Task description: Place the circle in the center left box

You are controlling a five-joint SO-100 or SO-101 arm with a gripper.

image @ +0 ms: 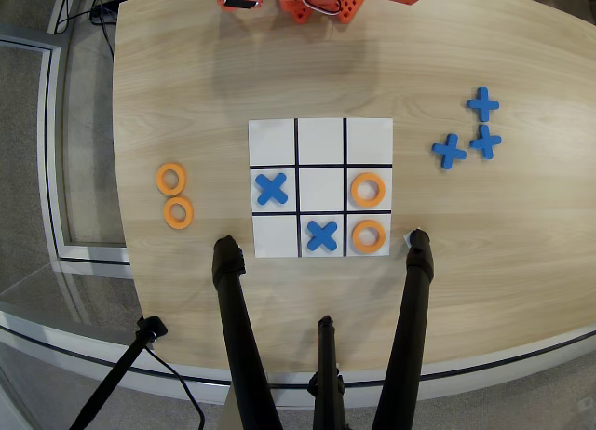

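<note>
The white 3x3 grid (321, 137) lies in the middle of the wooden table. An orange ring, the circle (368, 190), lies flat in the center left box (354, 172), the middle-row cell at the view's right end. A second orange ring (369, 235) sits in the cell below it. Blue crosses occupy the middle-row left cell (271, 188) and the bottom middle cell (322, 235). My orange arm (321, 2) is folded at the table's top edge, far from the grid. Its fingers can be made out there.
Two spare orange rings (171, 179) (178, 212) lie left of the grid. Three blue crosses (483, 102) (449, 151) (485, 141) lie at the right. Black tripod legs (233, 328) (414, 309) rise from the near table edge, just below the grid.
</note>
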